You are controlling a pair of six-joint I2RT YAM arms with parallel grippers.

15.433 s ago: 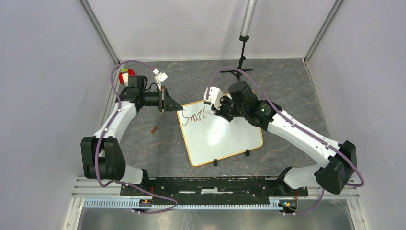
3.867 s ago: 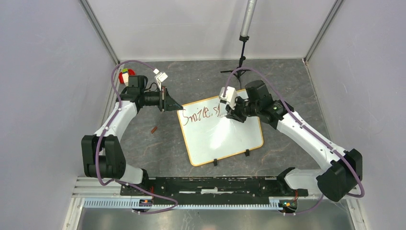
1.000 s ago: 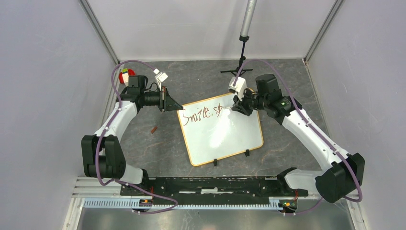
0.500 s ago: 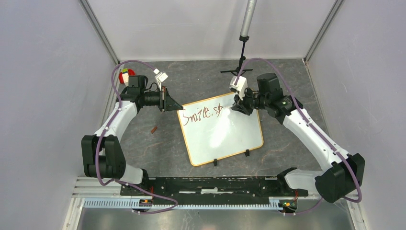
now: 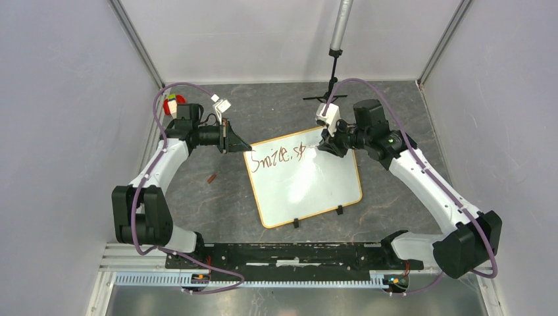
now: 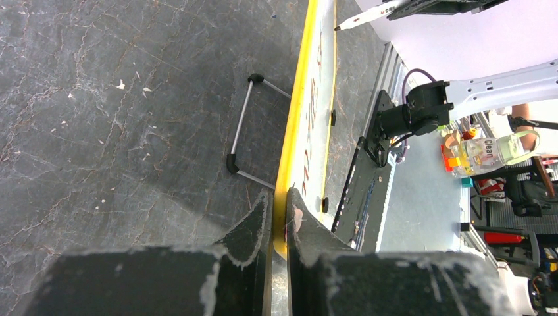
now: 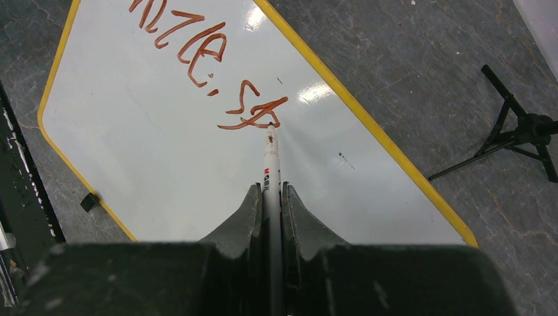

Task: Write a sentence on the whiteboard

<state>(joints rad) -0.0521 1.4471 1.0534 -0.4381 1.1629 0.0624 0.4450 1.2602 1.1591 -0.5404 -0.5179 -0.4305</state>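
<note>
The whiteboard [image 5: 309,187] lies tilted on the dark floor, with a yellow-orange frame and two black clips on its near edge. Dark red lettering [image 5: 279,155] reads "Smile, sp" along its top; it also shows in the right wrist view [image 7: 210,66]. My left gripper [image 5: 238,146] is shut on the board's top left corner, its frame [image 6: 293,151] pinched between the jaws. My right gripper [image 5: 327,149] is shut on a white marker [image 7: 270,161], whose tip touches the board at the last letter. The marker also shows in the left wrist view [image 6: 365,14].
A black tripod stand [image 5: 332,85] with a grey pole stands behind the board. A red and yellow object [image 5: 173,102] sits at the back left. A small brown piece [image 5: 212,178] lies left of the board. Grey walls close both sides.
Over the earlier frames the lettering grew from "Smil" to "Smile, sp" as my right gripper moved right along the top. In the last half second nothing visibly moved.
</note>
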